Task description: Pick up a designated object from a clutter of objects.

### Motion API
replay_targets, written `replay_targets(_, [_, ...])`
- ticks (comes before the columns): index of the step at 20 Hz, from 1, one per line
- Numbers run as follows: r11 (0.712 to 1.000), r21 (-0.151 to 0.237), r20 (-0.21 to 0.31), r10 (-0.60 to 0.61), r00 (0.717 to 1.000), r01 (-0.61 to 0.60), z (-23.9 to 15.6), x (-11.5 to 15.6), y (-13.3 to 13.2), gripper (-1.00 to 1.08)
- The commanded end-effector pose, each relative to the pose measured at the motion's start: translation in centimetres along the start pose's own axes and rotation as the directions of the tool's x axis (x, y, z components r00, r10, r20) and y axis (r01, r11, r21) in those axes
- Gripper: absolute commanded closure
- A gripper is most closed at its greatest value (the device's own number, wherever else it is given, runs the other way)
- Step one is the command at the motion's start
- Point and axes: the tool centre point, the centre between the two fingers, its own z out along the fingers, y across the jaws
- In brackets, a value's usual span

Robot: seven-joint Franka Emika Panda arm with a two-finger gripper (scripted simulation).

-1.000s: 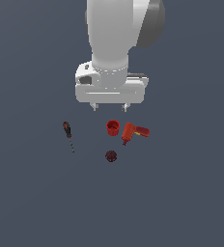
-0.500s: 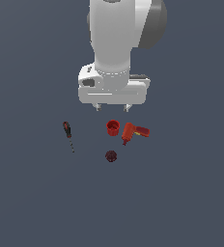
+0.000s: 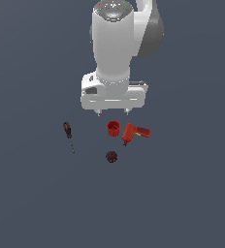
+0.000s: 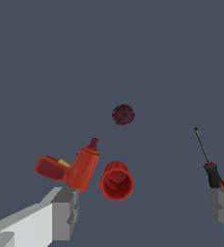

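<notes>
I see the gray counter (image 3: 32,193) with my pincer (image 3: 113,112) hanging above it, its fingers spread wide apart and holding nothing. Just below it the drill (image 3: 133,132) lies right beside the red cup (image 3: 113,128). The screwdriver (image 3: 68,134) lies well apart, and the little dark ball (image 3: 111,156) sits near the cup.
</notes>
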Motion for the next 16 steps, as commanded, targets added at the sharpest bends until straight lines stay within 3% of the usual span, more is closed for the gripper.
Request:
replay_targets(1, [0.999, -0.001, -0.002, -0.036, 0.999, 0.036, 1.3, -0.3, 0.0, -0.92])
replay_targets(8, [0.983, -0.006, -0.012, -0.184, 0.983, 0.184, 6.3, -1.7, -0.2, -0.92])
replay_targets(16, [0.925, -0.015, -0.024, -0.38, 0.925, 0.379, 12.5, -4.7, -0.5, -0.92])
